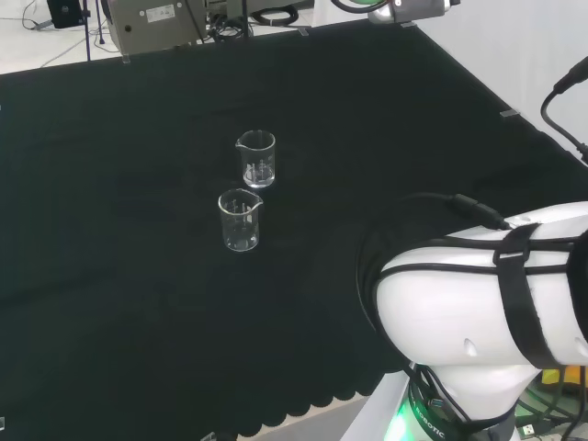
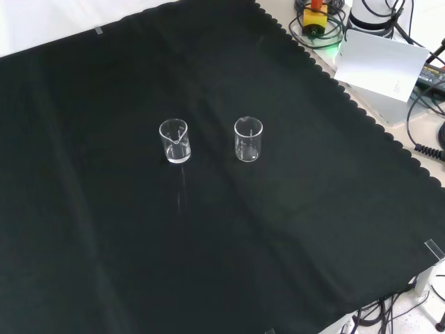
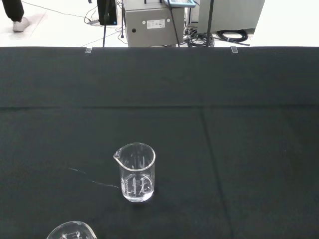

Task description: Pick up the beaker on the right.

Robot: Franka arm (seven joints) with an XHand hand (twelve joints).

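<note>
In the head view, two clear glass beakers are standing upright on the black cloth of the desk [image 1: 138,303]: the far beaker [image 1: 256,159] is sitting just left of the picture's centre, and the near beaker [image 1: 241,220] is standing close to it at about its 7 o'clock, apart from it. The far one is holding a little clear liquid; the near one is looking empty. The arm's white link [image 1: 478,303] is bulking at 4 o'clock of the pair, well apart from them. In the front view, the same two are standing side by side and apart: one beaker [image 2: 174,141] with its spout facing the camera is sitting left of centre, and the other [image 2: 248,139] is standing at its 3 o'clock. The cloth's scalloped edge [image 2: 361,115] is running down at 2 o'clock of them, with cables and a white box beyond it. In the wrist view, one beaker [image 3: 137,172] is standing upright on the cloth with its spout toward 10 o'clock, and the rim of the second beaker [image 3: 72,231] is peeking in at its 7 o'clock. Whether the hand is open or closed, I cannot tell, but it is pointing down, well higher than the beakers.
</note>
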